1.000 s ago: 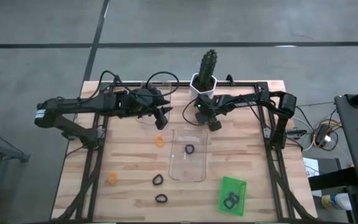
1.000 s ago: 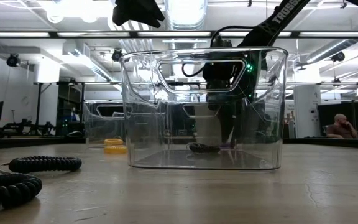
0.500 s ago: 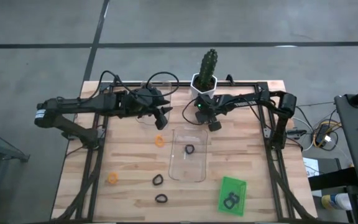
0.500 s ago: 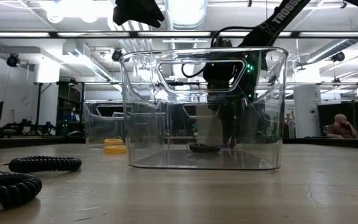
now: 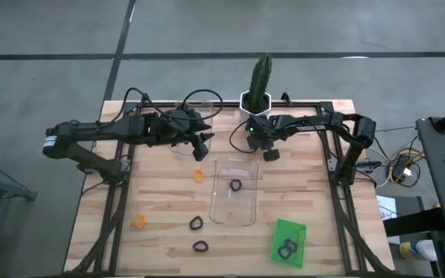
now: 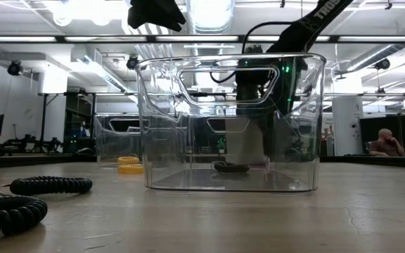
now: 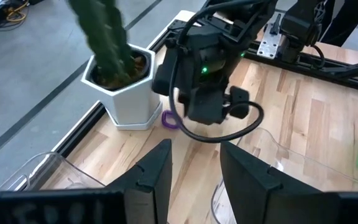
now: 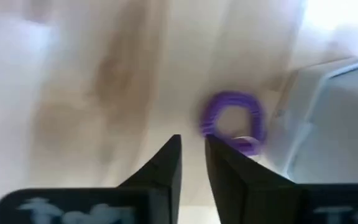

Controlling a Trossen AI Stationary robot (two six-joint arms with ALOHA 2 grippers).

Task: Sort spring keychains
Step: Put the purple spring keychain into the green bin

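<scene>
A purple spring keychain point(image 8: 219, 102) lies flat on the wood beside the white cactus pot point(image 7: 126, 87), and it also shows in the left wrist view point(image 7: 168, 119). My right gripper point(image 8: 192, 140) point(image 5: 271, 154) hangs just short of it, fingers almost together with nothing between them. My left gripper point(image 5: 204, 147) point(image 7: 196, 149) is open and hovers at the far left, holding nothing. One black keychain point(image 5: 236, 185) lies in the middle clear tray point(image 5: 247, 216). On the bare table lie two orange keychains point(image 5: 198, 174) point(image 5: 140, 221) and two black ones point(image 5: 196, 223) point(image 5: 200, 247). My right gripper points down at the table, its fingertips point(image 8: 213, 142) at the near rim of the purple keychain point(image 8: 211, 124). The view is blurred, and I cannot tell whether they touch it. The keychain lies flat on the table.
A green tray point(image 5: 278, 232) near the right front holds a black keychain point(image 5: 287, 249). A second clear tray point(image 5: 178, 147) sits under my left gripper. The cactus pot point(image 5: 255, 104) stands at the far edge, close behind my right gripper. The black frame rails point(image 5: 338, 166) run along both sides.
My right gripper has moved a little toward the table's right edge, and its arm's elbow has swung right with it. The cactus now leans a little more toward the far edge. The keychains on the table and in the trays lie as before.
</scene>
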